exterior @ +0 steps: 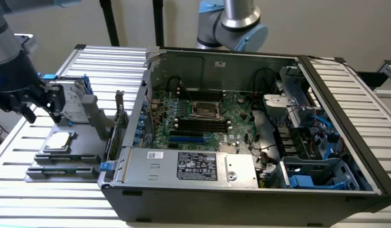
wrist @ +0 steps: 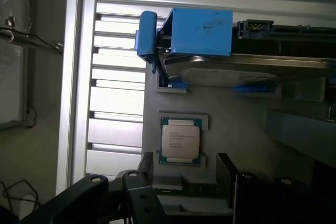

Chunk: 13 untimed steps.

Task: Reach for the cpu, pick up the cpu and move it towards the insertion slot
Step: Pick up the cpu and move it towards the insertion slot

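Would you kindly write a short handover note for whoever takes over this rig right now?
Gripper: open, holding nothing, poised above the cpu with a finger to either side of it; no contact that I can see.
cpu: lying flat in its seat on the grey fixture, outside the computer case, at the exterior view's left.
Insertion slot: on the board inside the open case, well apart from the gripper.
Done: the reach has brought the gripper over the cpu.
Left: the cpu is not yet gripped, lifted or carried towards the slot.
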Each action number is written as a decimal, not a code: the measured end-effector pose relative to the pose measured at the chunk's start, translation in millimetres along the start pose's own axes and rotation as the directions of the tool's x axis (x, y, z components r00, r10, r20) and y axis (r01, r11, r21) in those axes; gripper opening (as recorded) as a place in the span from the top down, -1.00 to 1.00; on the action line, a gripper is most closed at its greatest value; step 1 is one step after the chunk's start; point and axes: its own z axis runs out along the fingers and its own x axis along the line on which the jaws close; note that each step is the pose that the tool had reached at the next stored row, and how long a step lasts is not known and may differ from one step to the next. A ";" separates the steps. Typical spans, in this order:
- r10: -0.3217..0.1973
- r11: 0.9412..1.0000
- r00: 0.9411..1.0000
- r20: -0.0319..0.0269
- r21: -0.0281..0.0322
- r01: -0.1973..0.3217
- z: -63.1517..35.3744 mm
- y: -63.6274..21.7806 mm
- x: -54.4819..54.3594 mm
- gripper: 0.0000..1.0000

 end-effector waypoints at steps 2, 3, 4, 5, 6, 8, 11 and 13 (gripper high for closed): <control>-0.001 1.000 1.000 0.000 0.000 0.001 3.7 -0.1 0.6 -0.19; -0.002 1.000 1.000 0.000 0.000 0.002 5.6 -0.1 0.9 -0.19; -0.002 1.000 1.000 0.000 0.000 0.002 7.4 -0.2 1.3 -0.19; -0.003 1.000 1.000 0.000 0.000 0.003 9.2 -0.2 1.6 -0.19; -0.003 1.000 1.000 0.000 0.000 0.003 11.0 -0.3 1.9 -0.19; -0.004 1.000 1.000 0.000 0.000 0.004 14.6 -0.4 2.6 -0.19; -0.004 1.000 1.000 0.003 0.000 0.004 20.1 -0.5 3.0 -0.19; -0.004 1.000 1.000 0.010 0.001 0.004 23.4 -0.6 3.2 -0.19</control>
